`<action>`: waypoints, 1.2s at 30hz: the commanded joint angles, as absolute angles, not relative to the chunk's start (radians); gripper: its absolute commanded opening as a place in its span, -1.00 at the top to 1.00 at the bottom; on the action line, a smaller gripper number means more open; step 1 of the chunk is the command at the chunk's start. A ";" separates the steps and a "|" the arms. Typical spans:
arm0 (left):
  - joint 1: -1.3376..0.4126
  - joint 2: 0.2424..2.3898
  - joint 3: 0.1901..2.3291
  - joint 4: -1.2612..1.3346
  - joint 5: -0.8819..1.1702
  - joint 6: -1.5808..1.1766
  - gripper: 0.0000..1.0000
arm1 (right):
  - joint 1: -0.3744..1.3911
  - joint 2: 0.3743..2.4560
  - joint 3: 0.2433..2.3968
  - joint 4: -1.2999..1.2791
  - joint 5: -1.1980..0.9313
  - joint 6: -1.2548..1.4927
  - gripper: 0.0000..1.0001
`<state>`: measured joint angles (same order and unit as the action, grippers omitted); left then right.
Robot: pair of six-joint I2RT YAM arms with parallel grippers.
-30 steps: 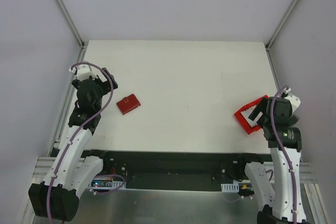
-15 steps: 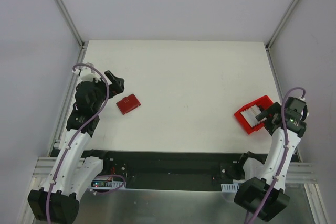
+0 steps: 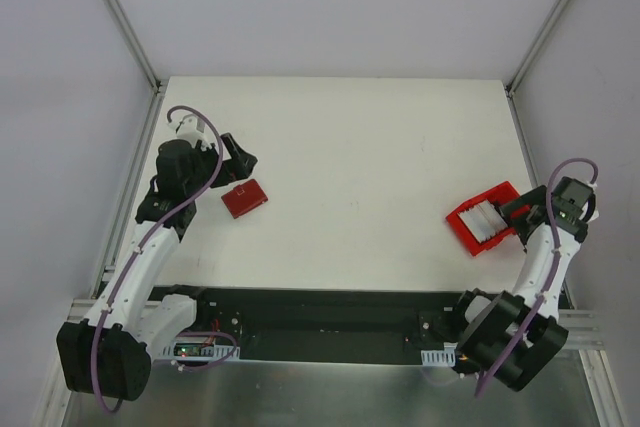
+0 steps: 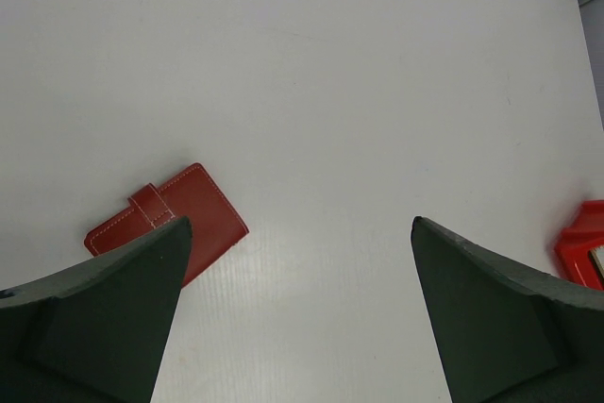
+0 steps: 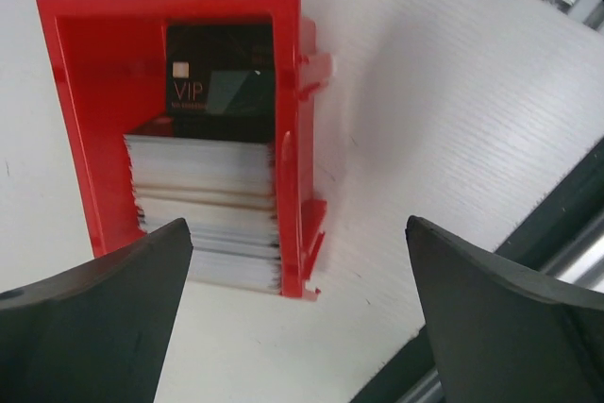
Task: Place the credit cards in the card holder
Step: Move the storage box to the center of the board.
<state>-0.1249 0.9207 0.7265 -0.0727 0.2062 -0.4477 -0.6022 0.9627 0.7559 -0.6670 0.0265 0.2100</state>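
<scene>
The card holder (image 3: pixel 245 198) is a small red wallet lying shut on the left of the white table; the left wrist view shows the card holder (image 4: pixel 193 209) with its tab fastened, partly behind my left finger. My left gripper (image 3: pixel 242 163) hangs open just beyond it, and that same left gripper (image 4: pixel 299 222) holds nothing. The credit cards (image 3: pixel 485 215) stand stacked in a red bin (image 3: pixel 458 231) at the right. Up close the whitish credit cards (image 5: pixel 203 205) lean against a dark VIP card (image 5: pixel 222 73). My right gripper (image 3: pixel 518 214) is open beside the bin's right side; this right gripper (image 5: pixel 297 224) is empty.
The red bin's wall (image 5: pixel 288 139) has small clips on its outer side. The table's right edge and a black strip (image 5: pixel 528 261) run close beside the bin. Metal frame rails (image 3: pixel 125 27) border the table. The bin's corner (image 4: pixel 585 247) shows far right in the left wrist view.
My left gripper has moved forward and right, closer to the card holder. My right arm has come down lower beside the bin. Both grippers stayed open.
</scene>
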 commanded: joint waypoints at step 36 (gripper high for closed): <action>-0.129 1.035 0.788 -0.057 0.333 -0.402 -0.98 | -0.626 1.249 0.650 -0.241 -0.066 0.402 0.36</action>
<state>-0.1249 1.0279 0.7574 -0.0723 0.3115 -0.4084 -0.6270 1.2945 0.6666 -0.2687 -0.0360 0.3351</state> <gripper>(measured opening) 0.991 0.333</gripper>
